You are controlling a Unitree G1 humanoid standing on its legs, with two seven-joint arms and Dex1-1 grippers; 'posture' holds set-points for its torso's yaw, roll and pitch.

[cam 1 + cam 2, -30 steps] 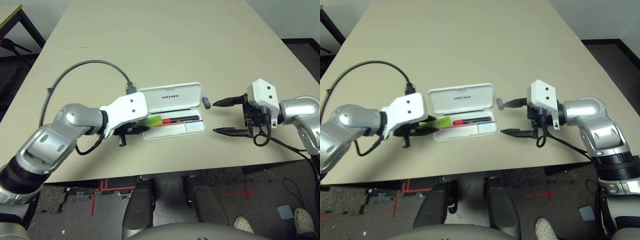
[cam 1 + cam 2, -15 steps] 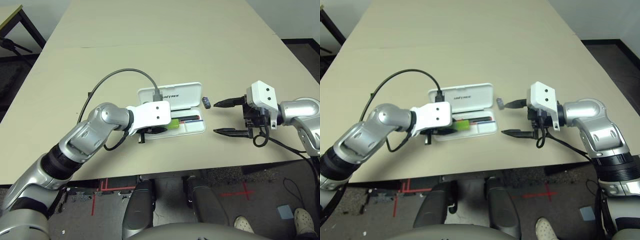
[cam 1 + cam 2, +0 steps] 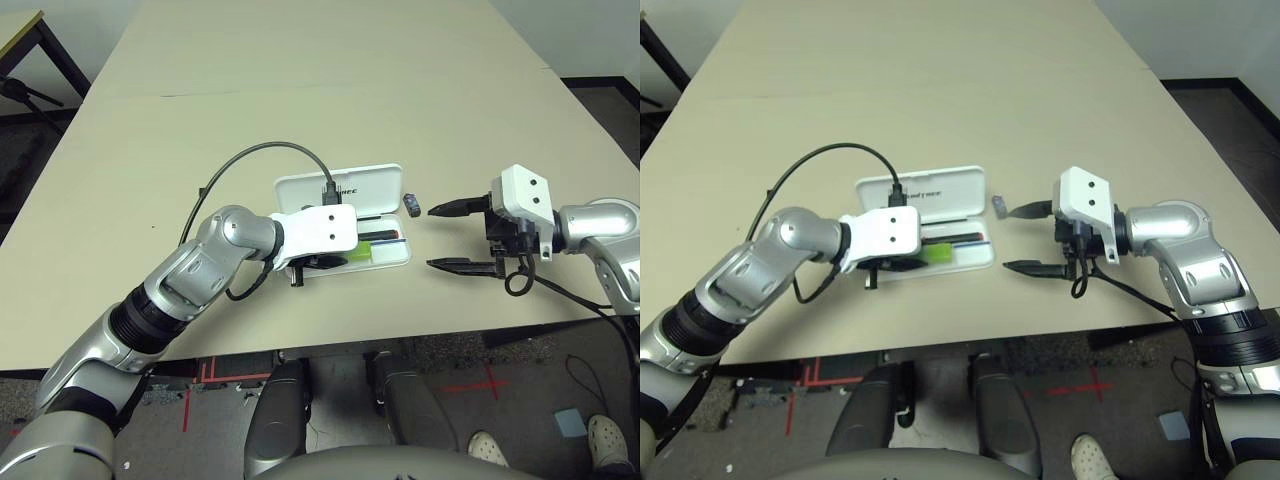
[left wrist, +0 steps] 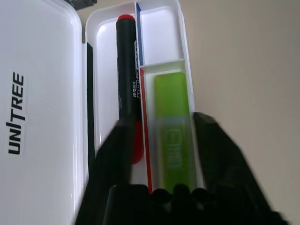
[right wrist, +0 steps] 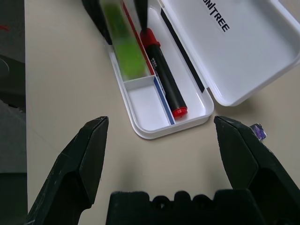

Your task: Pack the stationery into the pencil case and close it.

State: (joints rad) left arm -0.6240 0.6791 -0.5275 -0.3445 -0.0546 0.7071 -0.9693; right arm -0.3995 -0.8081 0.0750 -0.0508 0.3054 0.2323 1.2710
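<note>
Left gripper (image 4: 161, 136): fingers (image 4: 115, 150) stand a little apart, one on either side of the lime-green highlighter (image 4: 172, 126), which lies flat in the tray's narrow front compartment; whether the pads touch it I cannot tell, and it looks set down rather than held. Red-capped marker (image 4: 127, 84) lies alongside in the long rear compartment, across the red-and-blue stripe from the highlighter. Pencil case (image 3: 345, 187) sits near table centre, lid flat open toward 12 o'clock, lettering up. Right gripper (image 3: 436, 237) hovers at 3 o'clock of the case, fingers spread wide, holding nothing. Small dark grey-blue block (image 3: 412, 204) sits on the table (image 3: 300, 90) just off the case's 2 o'clock corner, close to the right gripper's upper fingertip. Judgement: two of three items packed. Remaining: block into the tray (the small end compartment is free), then swing the lid shut.
</note>
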